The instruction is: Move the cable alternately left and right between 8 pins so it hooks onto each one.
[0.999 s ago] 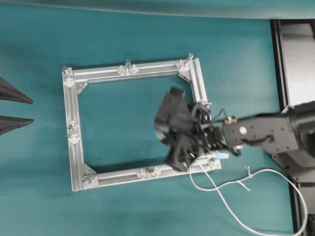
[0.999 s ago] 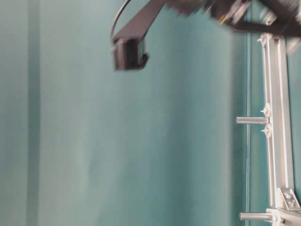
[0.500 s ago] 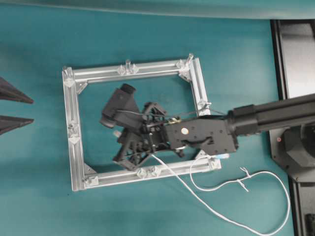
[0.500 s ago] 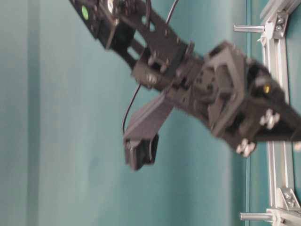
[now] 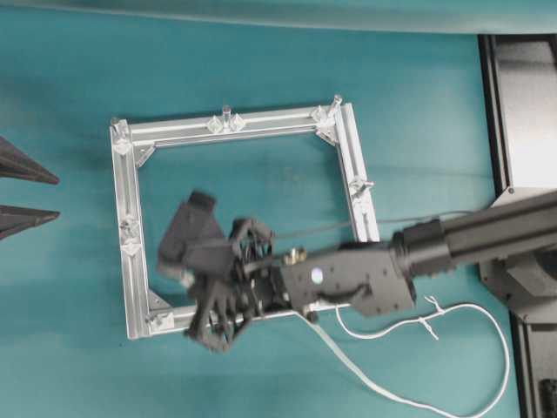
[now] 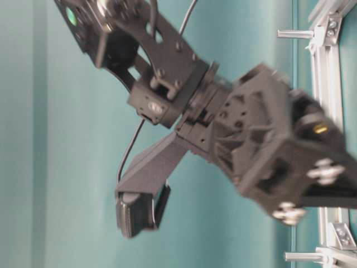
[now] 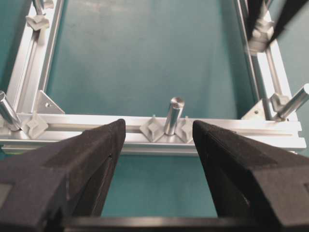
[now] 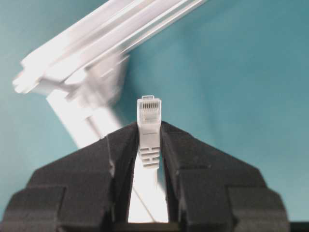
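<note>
My right gripper is shut on the small white plug of the cable; the plug tip sticks out past the fingertips. From above, that gripper hangs over the frame's lower-left corner. The white cable trails from it to the right in a loop. Pins stand on the frame: one at top middle, one on the right bar, one on the left bar. My left gripper is open and empty, facing a pin from outside the frame.
The square aluminium frame lies flat on the teal table. My right arm stretches across its lower half from the black base on the right. Its wrist fills the table-level view. A blurred frame corner sits just beyond the plug.
My right gripper has swept left across the frame, from its right bar to its lower-left corner, dragging the cable along. The left gripper has stayed still and open.
</note>
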Motion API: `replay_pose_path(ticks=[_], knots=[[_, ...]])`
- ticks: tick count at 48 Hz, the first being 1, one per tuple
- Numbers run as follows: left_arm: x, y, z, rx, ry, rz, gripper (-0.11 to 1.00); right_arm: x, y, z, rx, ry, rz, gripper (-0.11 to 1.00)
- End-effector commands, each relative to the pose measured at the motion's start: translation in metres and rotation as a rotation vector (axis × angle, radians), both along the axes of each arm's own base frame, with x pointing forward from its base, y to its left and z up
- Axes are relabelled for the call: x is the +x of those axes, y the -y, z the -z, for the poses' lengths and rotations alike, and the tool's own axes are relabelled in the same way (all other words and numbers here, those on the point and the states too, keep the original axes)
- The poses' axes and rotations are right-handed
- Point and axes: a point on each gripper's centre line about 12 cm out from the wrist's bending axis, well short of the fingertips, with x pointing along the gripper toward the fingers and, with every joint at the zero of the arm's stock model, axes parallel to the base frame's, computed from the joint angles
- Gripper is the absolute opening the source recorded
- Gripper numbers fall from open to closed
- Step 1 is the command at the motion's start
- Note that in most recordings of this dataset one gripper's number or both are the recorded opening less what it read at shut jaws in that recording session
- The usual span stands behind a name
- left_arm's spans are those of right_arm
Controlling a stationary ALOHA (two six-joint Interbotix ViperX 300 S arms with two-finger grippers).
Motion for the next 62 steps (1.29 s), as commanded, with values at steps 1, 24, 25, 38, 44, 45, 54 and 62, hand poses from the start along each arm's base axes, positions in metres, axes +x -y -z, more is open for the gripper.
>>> replay_pose_path(ticks=[1, 24, 25, 38, 44, 45, 54, 62], knots=[[0.003, 0.000, -0.005, 0.013, 0.016, 0.008, 0.70, 0.003, -0.021, -0.015, 0.023, 0.029, -0.029, 0.16], [-0.049, 0.007, -0.017, 0.016, 0.150, 0.013, 0.70, 0.026, -0.109, -0.021, 0.101, 0.074, -0.139, 0.16], [-0.051, 0.007, -0.016, 0.015, 0.144, 0.014, 0.70, 0.029, -0.113, -0.022, 0.103, 0.076, -0.143, 0.16], [-0.052, 0.007, -0.013, 0.010, 0.140, 0.013, 0.70, 0.063, -0.130, -0.018, 0.104, 0.073, -0.125, 0.16], [-0.052, 0.007, -0.011, 0.010, 0.137, 0.012, 0.70, 0.080, -0.129, -0.021, 0.103, 0.078, -0.101, 0.16], [-0.052, 0.007, -0.011, 0.010, 0.137, 0.012, 0.70, 0.082, -0.128, -0.022, 0.101, 0.080, -0.099, 0.16], [-0.052, 0.007, -0.009, 0.010, 0.140, 0.012, 0.70, 0.101, -0.115, -0.025, 0.094, 0.076, -0.051, 0.16], [-0.052, 0.007, -0.009, 0.009, 0.140, 0.011, 0.70, 0.120, -0.088, -0.024, 0.092, 0.082, 0.006, 0.16]])
